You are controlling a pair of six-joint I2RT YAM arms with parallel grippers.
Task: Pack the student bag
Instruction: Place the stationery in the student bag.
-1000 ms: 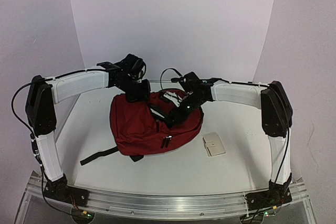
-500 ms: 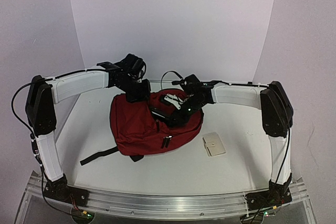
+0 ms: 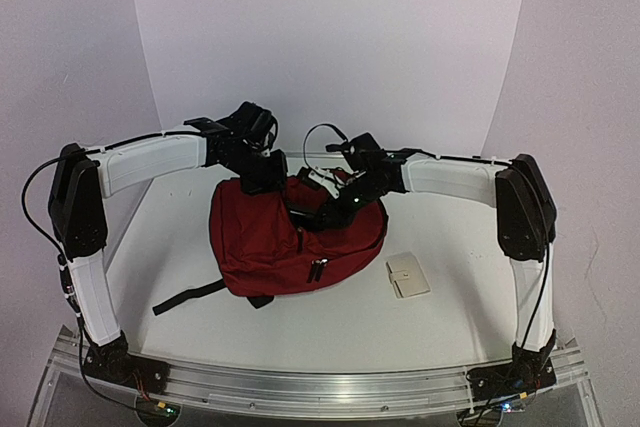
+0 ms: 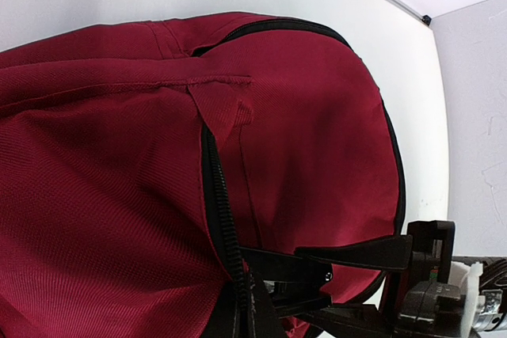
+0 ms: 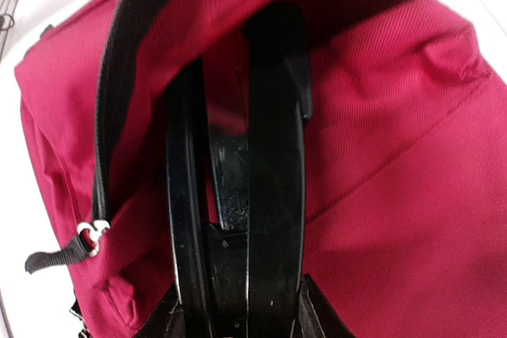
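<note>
The student bag [image 3: 270,242] is a dark red backpack lying in the middle of the table. My left gripper [image 3: 268,183] is at the middle of its top edge. In the left wrist view that left gripper [image 4: 265,286] is shut on the black zipper band [image 4: 215,195] at the bag's edge. My right gripper [image 3: 322,215] reaches into the bag's opening near the top. In the right wrist view the right gripper [image 5: 230,61] has its fingers [image 5: 273,156] close together, with red fabric [image 5: 226,120] in the narrow gap. A fold of the bag [image 5: 198,5] covers the tips.
A small beige wallet-like case [image 3: 407,275] lies on the table to the right of the bag. A black strap [image 3: 188,297] trails from the bag toward the front left. A metal zipper pull [image 5: 91,235] hangs at the bag's side. White walls close in the back and both sides.
The right gripper has moved back and up toward the top of the bag, its jaws have narrowed, and the fabric there has risen with it. The left gripper has held still.
</note>
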